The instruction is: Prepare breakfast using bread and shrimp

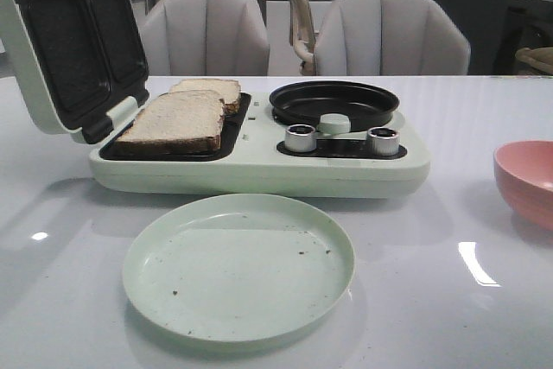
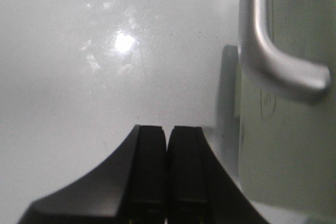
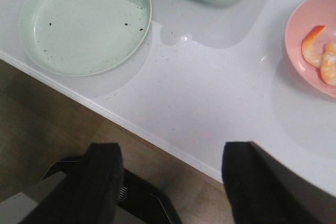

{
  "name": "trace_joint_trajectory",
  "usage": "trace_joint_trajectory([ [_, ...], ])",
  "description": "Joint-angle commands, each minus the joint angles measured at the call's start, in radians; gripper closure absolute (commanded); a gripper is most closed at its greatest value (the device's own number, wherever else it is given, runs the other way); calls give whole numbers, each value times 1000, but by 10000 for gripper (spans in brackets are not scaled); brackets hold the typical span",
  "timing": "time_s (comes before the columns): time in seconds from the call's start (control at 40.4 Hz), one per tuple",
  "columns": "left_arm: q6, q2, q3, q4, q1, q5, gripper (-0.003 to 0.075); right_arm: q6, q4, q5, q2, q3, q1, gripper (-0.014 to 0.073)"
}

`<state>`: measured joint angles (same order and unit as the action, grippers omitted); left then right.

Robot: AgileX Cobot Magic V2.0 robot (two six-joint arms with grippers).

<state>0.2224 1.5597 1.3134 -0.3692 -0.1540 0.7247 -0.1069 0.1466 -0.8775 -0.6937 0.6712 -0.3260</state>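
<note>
Two slices of bread [image 1: 175, 120] lie on the dark left plate of the open pale green breakfast maker [image 1: 259, 162]; the rear slice [image 1: 210, 90] is partly hidden by the front one. Shrimp [image 3: 320, 56] lie in a pink bowl [image 3: 299, 22], which also shows at the table's right in the front view [image 1: 527, 179]. My left gripper [image 2: 168, 135] is shut and empty, well above the white table beside the maker's lid handle [image 2: 278, 61]. My right gripper [image 3: 170, 153] is open and empty, above the table's front edge. Neither gripper shows in the front view.
An empty pale green plate [image 1: 238, 264] with crumbs sits in front of the maker, also in the right wrist view [image 3: 84, 22]. A round black pan [image 1: 333, 103] and two silver knobs [image 1: 301, 137] are on the maker's right half. The lid [image 1: 69, 41] stands open. Two chairs stand behind the table.
</note>
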Motion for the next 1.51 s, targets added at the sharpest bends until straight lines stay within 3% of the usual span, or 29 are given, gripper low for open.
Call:
trace_joint_trajectory([
  [0.0, 5, 33, 106, -55, -1, -64, 608, 0, 2, 53, 3, 29, 6, 76],
  [0.322, 13, 163, 233, -168, 1, -61, 608, 0, 2, 53, 3, 29, 6, 76],
  [0.445, 77, 165, 234, -207, 18, -57, 608, 0, 2, 54, 3, 29, 6, 76],
  [0.965, 159, 98, 231, -222, 188, -30, 608, 0, 2, 54, 3, 29, 6, 76],
  [1.485, 222, -240, -122, -220, 433, -161, 608, 0, 2, 54, 3, 29, 6, 76],
])
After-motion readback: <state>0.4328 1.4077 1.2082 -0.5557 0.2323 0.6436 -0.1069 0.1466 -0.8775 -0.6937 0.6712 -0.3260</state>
